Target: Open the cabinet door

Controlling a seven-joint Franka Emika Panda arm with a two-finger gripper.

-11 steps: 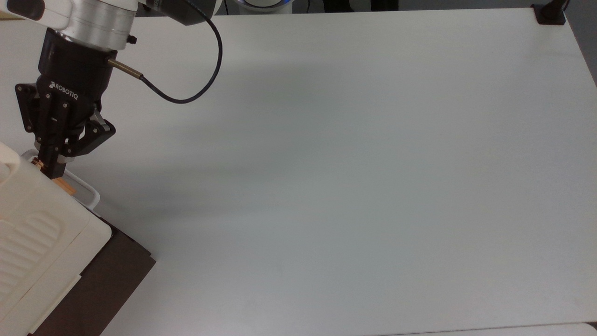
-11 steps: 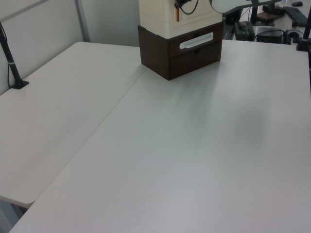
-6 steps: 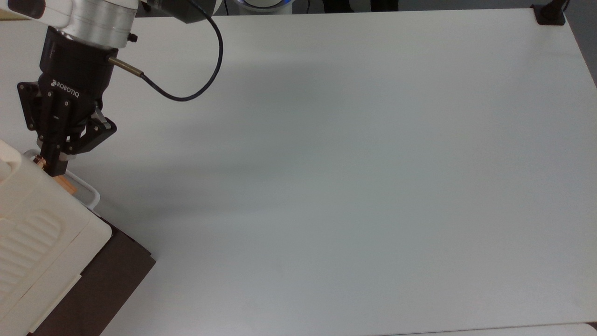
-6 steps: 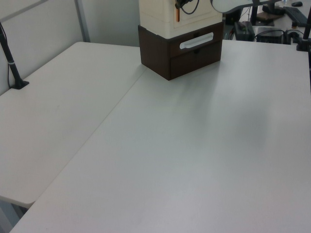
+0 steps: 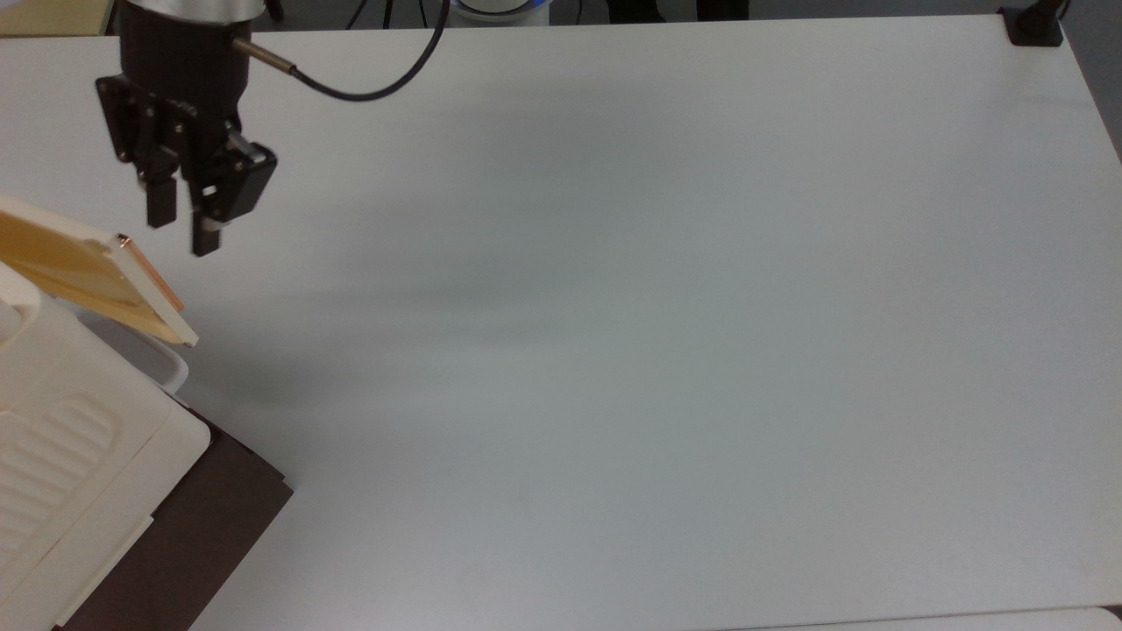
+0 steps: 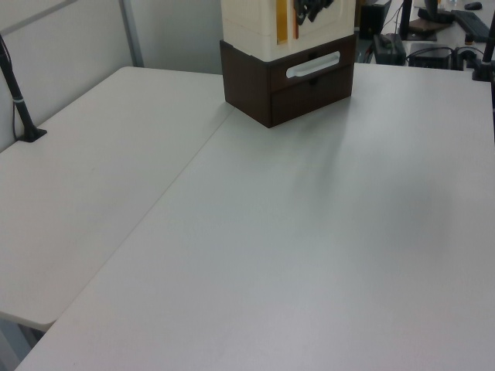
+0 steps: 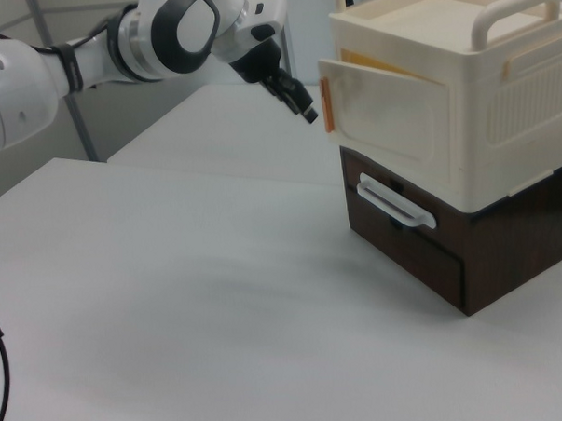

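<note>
Cabinet door (image 5: 96, 276): swung partly out from cabinet (image 5: 61, 438) at bench (image 5: 614, 350) corner, formerly flush; gripper (image 5: 182, 232) now released, just beside its copper edge, jaws slightly apart, empty; opening judged largely achieved.

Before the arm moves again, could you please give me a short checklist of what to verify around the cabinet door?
1. Cabinet door swung away from the cabinet: ok, partly open.
2. Gripper clear of the door: ok, a gap shows in the top view.
3. Fingers empty: ok, open and holding nothing.
4. Cabinet sitting squarely on the brown drawer unit: ok.
5. Door at full swing: cannot tell.
</note>
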